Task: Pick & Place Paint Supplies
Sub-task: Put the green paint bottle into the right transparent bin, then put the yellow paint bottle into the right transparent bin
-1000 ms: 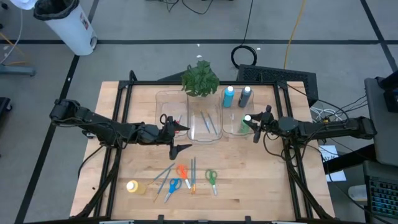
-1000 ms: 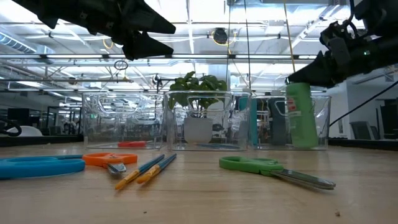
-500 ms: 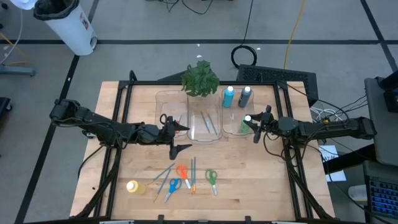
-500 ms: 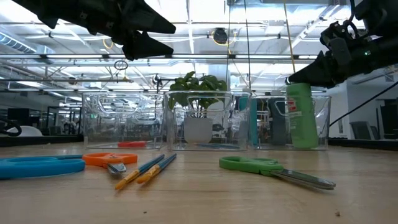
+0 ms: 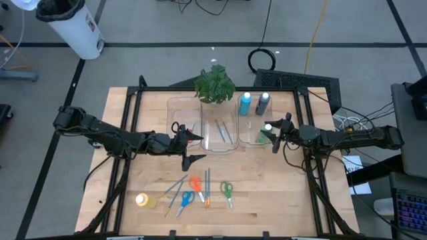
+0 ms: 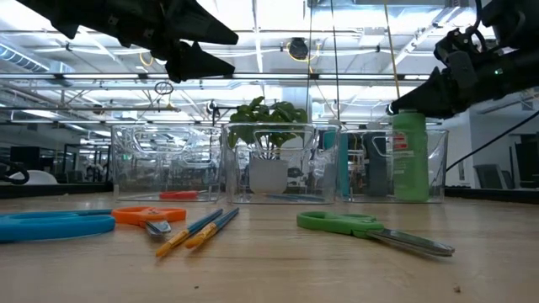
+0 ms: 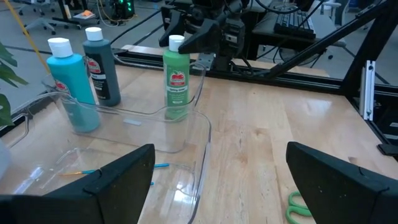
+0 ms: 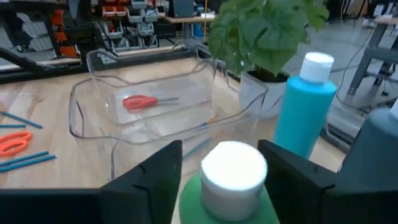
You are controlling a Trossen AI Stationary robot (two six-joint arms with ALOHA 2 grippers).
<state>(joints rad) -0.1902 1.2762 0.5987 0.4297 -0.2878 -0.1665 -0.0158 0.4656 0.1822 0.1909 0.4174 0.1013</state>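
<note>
My right gripper (image 5: pixel 271 134) is over the right clear bin (image 5: pixel 251 138), opening around a green paint bottle (image 6: pixel 410 156) with a white cap (image 8: pixel 234 167). My left gripper (image 5: pixel 194 147) hangs open above the table, off the near side of the left bin (image 5: pixel 181 125), touching nothing. Light blue (image 5: pixel 245 102) and dark blue (image 5: pixel 263 102) bottles stand in the back of the right bin. A yellow bottle (image 5: pixel 142 199), orange (image 5: pixel 195 183), blue (image 5: pixel 186 198) and green scissors (image 5: pixel 227 191) and brushes (image 5: pixel 207 186) lie near the table's near edge. Red scissors (image 8: pixel 140 101) lie in the left bin. My right gripper is at the green bottle's top, one finger (image 8: pixel 155 180) on each side just below the white cap (image 7: pixel 176 42). It comes at the bottle slanting down from the table's right. The bottle stands upright inside the right bin; whether its base rests on the bin floor, I cannot tell.
Three clear bins sit in a row across the table's middle; the middle bin (image 5: pixel 220 135) holds brushes. A leafy plant (image 5: pixel 215 85) stands behind it. Black frame rails run along the table's sides. Bare wood lies right of the green scissors.
My right gripper has opened wider around the green bottle, the bottle staying upright in the right bin.
</note>
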